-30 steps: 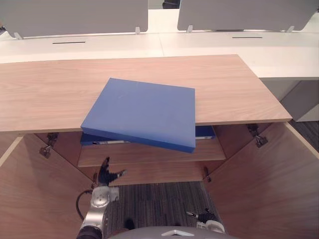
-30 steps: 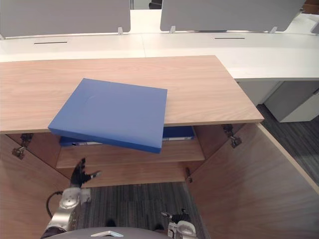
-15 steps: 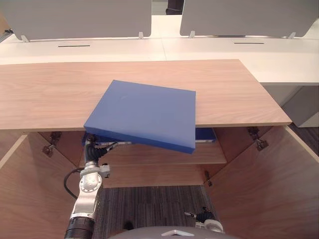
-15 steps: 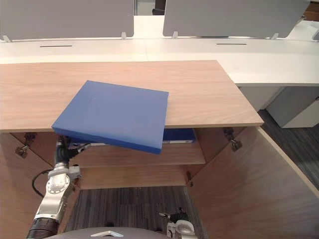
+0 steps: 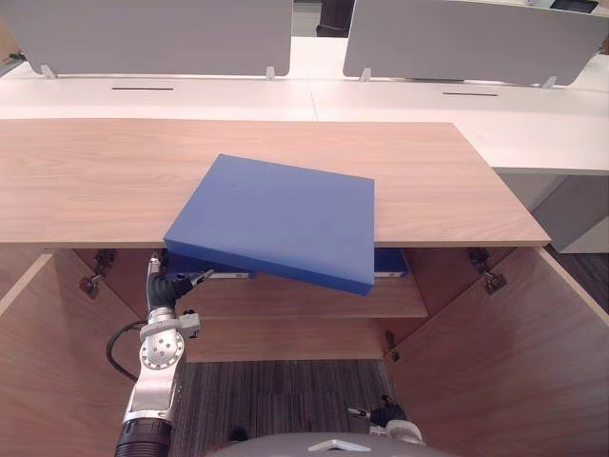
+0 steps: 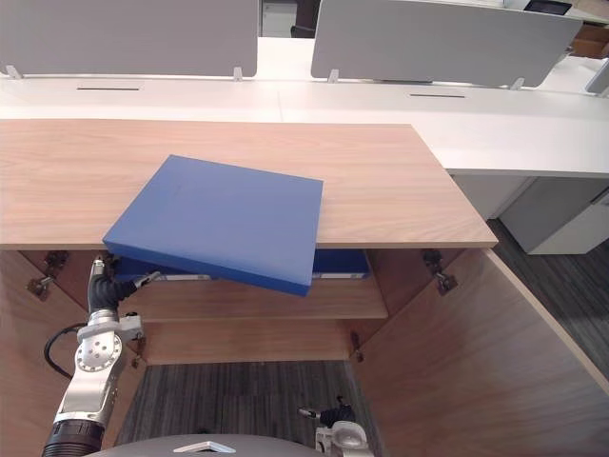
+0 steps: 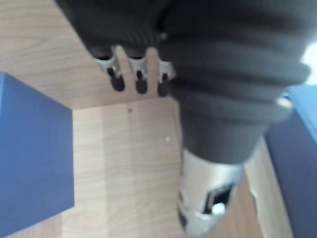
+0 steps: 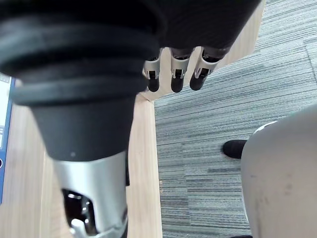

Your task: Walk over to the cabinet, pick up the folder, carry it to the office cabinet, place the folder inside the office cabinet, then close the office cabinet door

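While the flat matte-blue rectangular folder point(image 5: 281, 219) overhangs the front edge of the wood-grain cabinet surface point(image 5: 447, 181), the left robot hand point(image 5: 169, 287) sits beneath its corner, fingers straight, and the right robot hand point(image 5: 383, 415) hangs low, relaxed.

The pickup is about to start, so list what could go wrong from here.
The blue folder juts past the front edge of the cabinet top; a nudge from the left hand, open just below its corner, could slide or tip it off.
The right hand hangs low, far from it; a one-handed lift may let it twist free.
A second folder lies on the shelf beneath and could get knocked.
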Controlling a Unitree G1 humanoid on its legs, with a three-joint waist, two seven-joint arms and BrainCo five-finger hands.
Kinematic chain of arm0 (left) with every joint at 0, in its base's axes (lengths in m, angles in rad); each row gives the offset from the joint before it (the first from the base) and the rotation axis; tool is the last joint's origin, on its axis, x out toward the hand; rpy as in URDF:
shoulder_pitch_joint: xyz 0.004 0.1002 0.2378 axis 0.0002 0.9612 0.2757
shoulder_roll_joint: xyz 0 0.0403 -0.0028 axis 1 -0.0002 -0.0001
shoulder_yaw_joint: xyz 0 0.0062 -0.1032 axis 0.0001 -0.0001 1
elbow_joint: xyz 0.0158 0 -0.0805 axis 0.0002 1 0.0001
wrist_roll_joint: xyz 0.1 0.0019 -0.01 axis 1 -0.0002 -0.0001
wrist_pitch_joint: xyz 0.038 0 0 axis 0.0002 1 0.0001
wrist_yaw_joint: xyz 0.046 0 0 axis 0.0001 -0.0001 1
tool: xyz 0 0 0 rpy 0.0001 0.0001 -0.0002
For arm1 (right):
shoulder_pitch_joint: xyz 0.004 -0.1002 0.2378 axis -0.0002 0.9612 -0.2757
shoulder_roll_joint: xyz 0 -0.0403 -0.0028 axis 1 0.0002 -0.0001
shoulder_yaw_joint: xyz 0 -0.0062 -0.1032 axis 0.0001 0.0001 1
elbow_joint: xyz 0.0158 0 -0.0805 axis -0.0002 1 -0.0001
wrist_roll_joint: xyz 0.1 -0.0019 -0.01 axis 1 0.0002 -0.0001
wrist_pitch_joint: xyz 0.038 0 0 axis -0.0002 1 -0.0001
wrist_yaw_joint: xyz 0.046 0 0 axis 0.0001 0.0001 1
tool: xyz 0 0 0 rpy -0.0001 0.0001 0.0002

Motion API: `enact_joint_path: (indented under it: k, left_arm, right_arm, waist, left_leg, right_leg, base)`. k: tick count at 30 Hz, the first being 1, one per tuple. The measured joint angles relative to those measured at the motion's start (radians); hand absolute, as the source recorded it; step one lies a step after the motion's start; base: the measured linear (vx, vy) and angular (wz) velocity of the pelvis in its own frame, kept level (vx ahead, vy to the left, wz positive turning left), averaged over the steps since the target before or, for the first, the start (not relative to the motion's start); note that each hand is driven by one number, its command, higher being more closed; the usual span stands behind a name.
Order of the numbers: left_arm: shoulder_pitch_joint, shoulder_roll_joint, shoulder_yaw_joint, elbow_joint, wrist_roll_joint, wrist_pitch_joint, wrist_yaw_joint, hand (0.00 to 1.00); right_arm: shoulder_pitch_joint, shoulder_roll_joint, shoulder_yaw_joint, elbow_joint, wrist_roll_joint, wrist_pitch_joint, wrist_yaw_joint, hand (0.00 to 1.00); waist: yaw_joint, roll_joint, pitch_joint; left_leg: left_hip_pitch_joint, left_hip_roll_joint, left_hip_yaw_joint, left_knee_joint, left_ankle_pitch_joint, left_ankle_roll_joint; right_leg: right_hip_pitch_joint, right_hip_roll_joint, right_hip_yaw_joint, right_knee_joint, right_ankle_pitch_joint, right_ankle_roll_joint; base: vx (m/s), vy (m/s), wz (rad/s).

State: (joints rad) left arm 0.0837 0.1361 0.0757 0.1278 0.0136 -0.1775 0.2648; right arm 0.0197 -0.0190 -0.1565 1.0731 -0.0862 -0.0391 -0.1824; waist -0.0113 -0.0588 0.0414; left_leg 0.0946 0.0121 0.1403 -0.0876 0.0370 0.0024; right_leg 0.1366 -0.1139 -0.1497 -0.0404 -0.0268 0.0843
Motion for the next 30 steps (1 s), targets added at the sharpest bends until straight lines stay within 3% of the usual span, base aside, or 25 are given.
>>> enact_joint_path:
  k: [19,30]
  left_arm:
    - [0.076,-0.042,-0.077,0.055,0.0,0.002,-0.061,0.0]
    - [0.079,-0.045,-0.022,0.042,0.004,0.002,-0.043,0.0]
  right_arm:
    - [-0.005,0.005,0.034,0.0,-0.038,0.003,0.0,0.0]
    - [-0.005,0.008,0.037,0.0,-0.039,0.003,-0.001,0.0]
  waist:
    - [0.002,-0.005,0.003]
    - [0.004,-0.002,0.004]
  left_leg:
    - [0.013,-0.001,-0.002,0.0,0.003,0.002]
    - [0.022,-0.001,-0.006,0.0,0.005,0.002]
  right_leg:
    - [0.005,-0.002,0.001,0.016,-0.004,0.005]
    - [0.013,-0.003,-0.004,0.024,-0.009,0.007]
  base:
    - [-0.01,-0.007,0.0]
    - [0.0,0.0,0.0]
